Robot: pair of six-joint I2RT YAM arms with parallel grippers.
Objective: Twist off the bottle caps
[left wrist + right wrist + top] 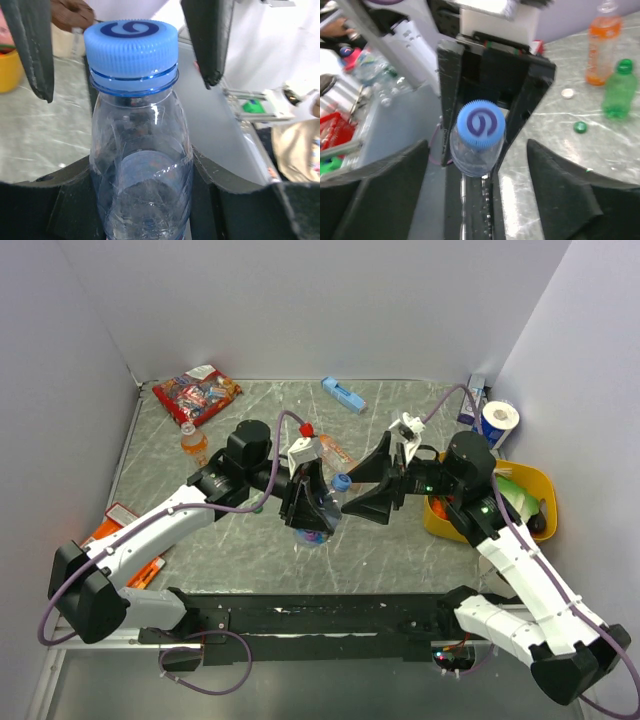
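One clear bottle (140, 125) in left gripper (141, 175), one green bottle (618, 91), one orange bottle (598, 47).

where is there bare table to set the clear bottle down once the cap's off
Barest: the near middle of the table, just this side of the clear bottle. Also the back, between snack bag and blue box. Crowded beside the yellow bowl and along the left edge.

Lab test cell; plain white walls (300, 300) enclose marble-look tabletop (400, 545).
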